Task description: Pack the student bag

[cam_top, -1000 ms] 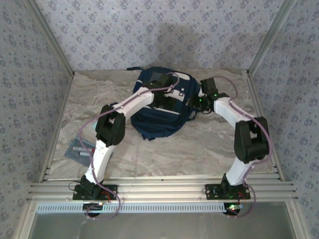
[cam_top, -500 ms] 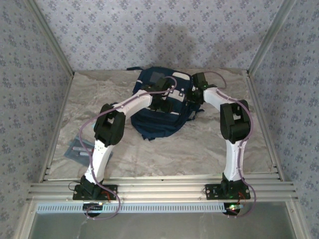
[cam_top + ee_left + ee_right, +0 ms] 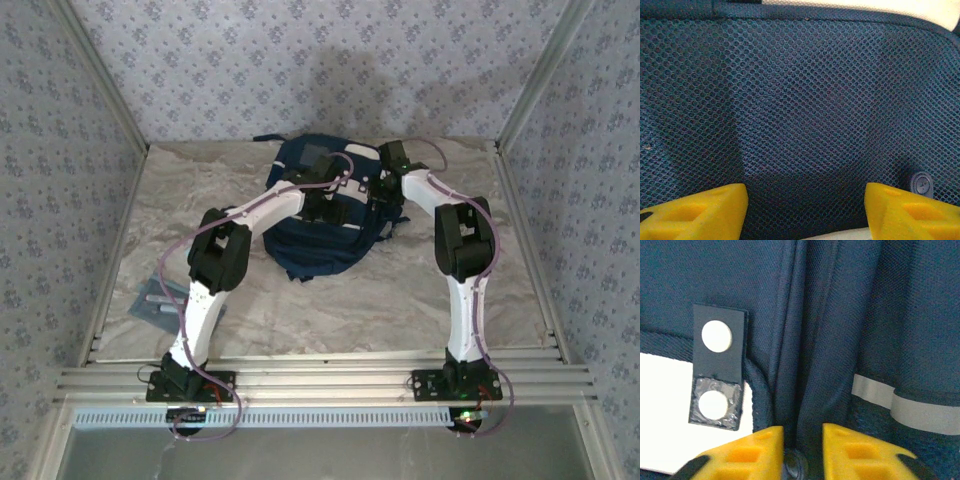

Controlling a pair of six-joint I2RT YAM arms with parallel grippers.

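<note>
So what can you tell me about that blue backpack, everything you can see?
The student bag is a navy fabric backpack lying flat at the back of the marbled table. It shows a grey square panel, white patches, a pale reflective stripe, dark mesh and a black tab with two white dots. The left gripper is open close over the mesh; the right gripper pinches a fold by a seam.

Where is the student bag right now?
In the top view the student bag lies at the far centre of the table by the back wall, under the left gripper and right gripper.
</note>
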